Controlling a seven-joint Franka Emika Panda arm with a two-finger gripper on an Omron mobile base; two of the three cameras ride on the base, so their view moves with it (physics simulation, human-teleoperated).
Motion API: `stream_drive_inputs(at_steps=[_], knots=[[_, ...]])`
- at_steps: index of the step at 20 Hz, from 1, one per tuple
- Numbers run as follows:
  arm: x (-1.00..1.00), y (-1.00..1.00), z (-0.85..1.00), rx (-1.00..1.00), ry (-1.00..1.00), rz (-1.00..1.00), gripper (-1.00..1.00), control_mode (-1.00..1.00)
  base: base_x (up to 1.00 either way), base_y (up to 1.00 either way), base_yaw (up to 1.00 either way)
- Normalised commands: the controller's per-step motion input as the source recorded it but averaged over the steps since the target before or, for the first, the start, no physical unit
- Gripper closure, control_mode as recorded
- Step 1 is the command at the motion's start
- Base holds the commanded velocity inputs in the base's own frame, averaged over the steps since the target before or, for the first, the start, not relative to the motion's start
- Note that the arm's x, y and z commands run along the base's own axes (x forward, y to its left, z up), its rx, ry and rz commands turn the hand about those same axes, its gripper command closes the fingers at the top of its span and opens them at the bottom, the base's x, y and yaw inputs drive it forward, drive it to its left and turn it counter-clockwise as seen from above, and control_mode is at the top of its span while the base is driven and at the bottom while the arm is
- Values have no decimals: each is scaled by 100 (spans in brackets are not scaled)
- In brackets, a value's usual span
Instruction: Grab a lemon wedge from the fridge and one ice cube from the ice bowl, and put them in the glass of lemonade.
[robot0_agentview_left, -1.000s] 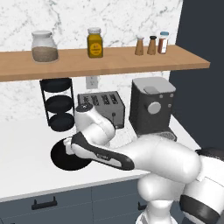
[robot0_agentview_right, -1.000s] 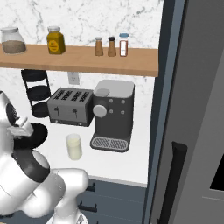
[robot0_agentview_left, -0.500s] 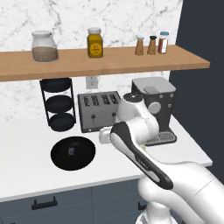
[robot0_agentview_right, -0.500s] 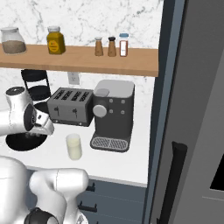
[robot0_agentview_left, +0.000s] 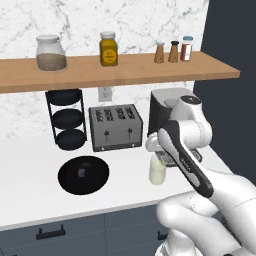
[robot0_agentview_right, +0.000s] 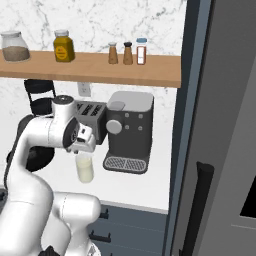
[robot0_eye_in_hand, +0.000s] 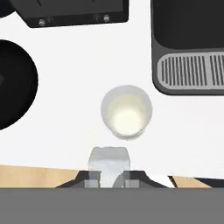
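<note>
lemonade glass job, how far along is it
In hand: the end effector, shut on the ice cube, hangs above the glass of lemonade, beside the ice bowl. Already done: the cube pickup. I can see no lemon wedge in the drink; the fridge door looks closed. Left: dropping the cube in, and possibly the wedge.

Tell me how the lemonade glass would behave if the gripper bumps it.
The glass is narrow and taller than wide, so a high sideways knock may tip it. It looks nearly full, so it probably spills easily. The smooth white counter suggests a low nudge would slide it.
</note>
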Motion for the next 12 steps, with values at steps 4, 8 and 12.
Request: stream_drive_inputs(at_steps=[4,8,12], knots=[[81,-34,-3,0,27,0,100,-100,0,0,0],[35,0,-19,0,14,0,100,-100,0,0,0],[12,2,-27,-2,6,0,100,-100,0,0,0]])
